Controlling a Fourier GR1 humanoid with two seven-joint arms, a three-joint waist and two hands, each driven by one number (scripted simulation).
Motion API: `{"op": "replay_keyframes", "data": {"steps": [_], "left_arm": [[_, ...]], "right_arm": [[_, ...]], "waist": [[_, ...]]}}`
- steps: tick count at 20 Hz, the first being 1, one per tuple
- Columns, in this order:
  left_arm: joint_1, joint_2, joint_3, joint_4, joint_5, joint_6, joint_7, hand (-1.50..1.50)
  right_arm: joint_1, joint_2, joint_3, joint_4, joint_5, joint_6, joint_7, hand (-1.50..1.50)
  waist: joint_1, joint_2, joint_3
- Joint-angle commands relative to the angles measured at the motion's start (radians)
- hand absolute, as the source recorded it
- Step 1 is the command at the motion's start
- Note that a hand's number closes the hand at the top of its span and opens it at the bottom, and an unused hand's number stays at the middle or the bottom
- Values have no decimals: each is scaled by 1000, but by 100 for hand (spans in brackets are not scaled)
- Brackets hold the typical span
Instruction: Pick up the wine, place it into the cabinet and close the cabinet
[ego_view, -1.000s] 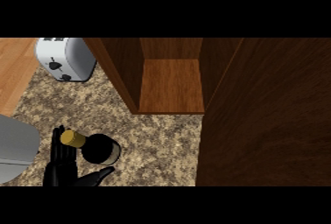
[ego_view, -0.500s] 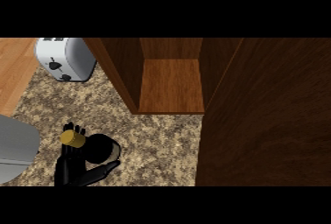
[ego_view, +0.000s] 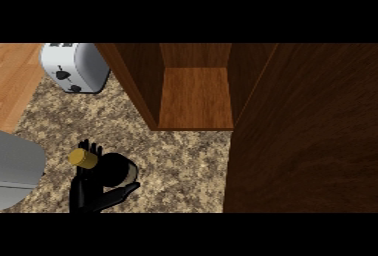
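- Surface (ego_view: 184, 160): speckled stone in brown, tan and grey, with a mottled grain. It fills the lower middle of the head view.
- Cabinet (ego_view: 196, 97): reddish-brown wood with a straight grain, box-shaped and standing open. Its inner shelf is a flat, lighter plank between darker side walls.
- Cabinet door (ego_view: 303, 130): a broad dark wood panel with a faint wavy grain, covering the right side of the view from top to bottom.
- Toaster (ego_view: 74, 67): a rounded pale grey shell with a smooth sheen and dark knobs on its near face. It stands at the upper left, just beside the cabinet's left wall.
- A strip of light orange wood (ego_view: 18, 80) runs along the left edge, beyond the stone.
- A smooth grey curved shape (ego_view: 15, 170) sits at the left edge; I cannot tell what it is.
- Wine bottle (ego_view: 114, 170): seen from above, with a round, near-black body and a glint along its right rim. It has a small cylindrical mustard-yellow cap (ego_view: 83, 158), which shows left of the body.
- Bottle position: lower left, over the stone, well apart from the cabinet opening. I cannot tell whether it touches the stone.
- Left robot hand (ego_view: 92, 196): matt black, with its fingers stretched out behind the cap and its thumb held out beside the body, still open around the bottle.
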Motion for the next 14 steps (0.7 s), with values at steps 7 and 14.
{"op": "replay_keyframes", "data": {"steps": [7,14], "left_arm": [[-93,-26,-11,145,40,-88,-84,150],[-74,7,-21,170,-55,-125,-137,150]], "right_arm": [[43,-4,-40,-121,-112,23,41,-150],[62,27,-33,-128,-97,13,30,-150]], "waist": [[-4,0,0],[-2,-1,0]]}}
